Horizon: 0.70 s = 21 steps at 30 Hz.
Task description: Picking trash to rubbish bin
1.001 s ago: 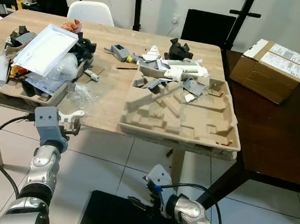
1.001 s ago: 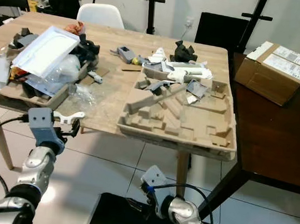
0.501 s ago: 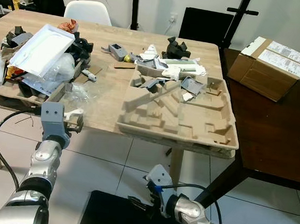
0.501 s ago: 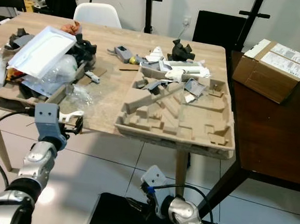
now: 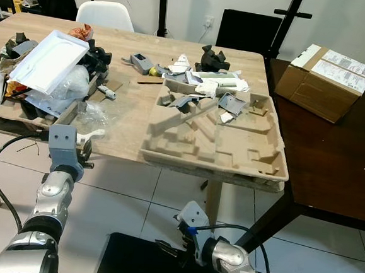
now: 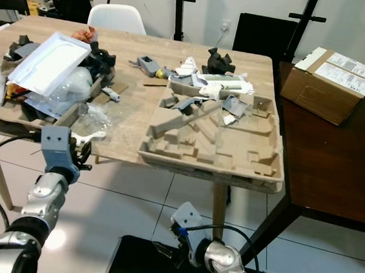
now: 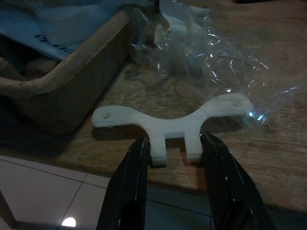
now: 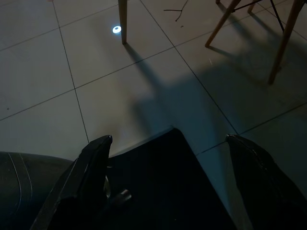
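At the near edge of the tabletop [image 5: 130,116], the left gripper [image 7: 175,158] has its two fingers [image 7: 129,182] either side of the two short legs of a white plastic bracket [image 7: 172,122]. The bracket lies flat on the wood right at that edge, just in front of the crumpled clear plastic wrap [image 7: 211,62], with its long axis running across the fingers and its legs pointing back toward them. The fingers are parted with the legs between them, close to the pads but, as far as I can judge, not yet clamped. The left arm is far nearer this piece. The right gripper [image 8: 168,191] hangs low below the tabletop, fingers spread wide and holding nothing, over a black bin [image 5: 141,260] on the floor tiles. I count one bracket, one sheet of wrap, and two cardboard trays: a cluttered one [image 5: 58,111] beside the wrap and a larger one [image 5: 232,153] further along the tabletop.
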{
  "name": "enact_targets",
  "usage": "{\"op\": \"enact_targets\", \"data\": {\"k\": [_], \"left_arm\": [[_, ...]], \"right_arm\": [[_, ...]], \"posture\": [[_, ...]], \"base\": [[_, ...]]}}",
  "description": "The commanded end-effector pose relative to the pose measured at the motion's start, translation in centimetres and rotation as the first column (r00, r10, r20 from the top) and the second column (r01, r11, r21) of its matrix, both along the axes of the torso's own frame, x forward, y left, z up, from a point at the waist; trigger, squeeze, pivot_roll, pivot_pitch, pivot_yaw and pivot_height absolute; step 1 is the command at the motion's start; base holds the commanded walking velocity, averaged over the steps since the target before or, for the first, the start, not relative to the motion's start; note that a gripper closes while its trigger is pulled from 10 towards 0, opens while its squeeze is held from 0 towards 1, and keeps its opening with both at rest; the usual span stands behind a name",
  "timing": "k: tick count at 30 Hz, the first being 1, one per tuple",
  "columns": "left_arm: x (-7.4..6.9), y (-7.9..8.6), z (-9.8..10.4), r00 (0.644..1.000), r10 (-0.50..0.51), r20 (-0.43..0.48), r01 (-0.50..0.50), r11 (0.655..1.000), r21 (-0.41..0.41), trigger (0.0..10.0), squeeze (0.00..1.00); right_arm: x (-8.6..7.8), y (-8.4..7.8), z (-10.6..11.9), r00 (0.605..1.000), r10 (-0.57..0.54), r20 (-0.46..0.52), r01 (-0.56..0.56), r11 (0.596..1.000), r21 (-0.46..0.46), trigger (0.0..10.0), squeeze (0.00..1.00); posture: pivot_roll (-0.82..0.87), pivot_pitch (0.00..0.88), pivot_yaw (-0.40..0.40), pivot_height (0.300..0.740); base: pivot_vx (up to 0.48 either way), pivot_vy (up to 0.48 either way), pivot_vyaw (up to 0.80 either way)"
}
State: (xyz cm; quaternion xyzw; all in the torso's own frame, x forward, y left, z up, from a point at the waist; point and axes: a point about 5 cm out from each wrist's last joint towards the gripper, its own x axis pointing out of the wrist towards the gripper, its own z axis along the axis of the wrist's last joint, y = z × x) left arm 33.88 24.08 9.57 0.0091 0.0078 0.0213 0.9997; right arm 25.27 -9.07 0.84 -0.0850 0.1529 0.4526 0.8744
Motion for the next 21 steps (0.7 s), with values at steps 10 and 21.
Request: {"op": "enact_targets", "data": {"k": [10,21], "left_arm": [[-1.4,1.0,-1.3,1.0,0.022,-0.007,-0.023,0.995,-0.101,0.0,0.0],[-3.7,1.6,4.3,0.887,-0.302,0.35,0.426,0.827,-0.368,0.0,0.0]], "right_arm": [[-0.4,0.0,-0.4,1.0,0.0,-0.015,0.0,1.0,-0.009,10.0,0.0],[-0.1,-0.8,-0.4,1.0,-0.029,-0.008,0.029,0.999,-0.015,10.0,0.0]], "posture": [[-0.01,0.145,0.003,0.74],[0.01,0.126,0.0,0.74]], "base": [[0.0,0.0,0.0],[0.0,0.0,0.0]]}}
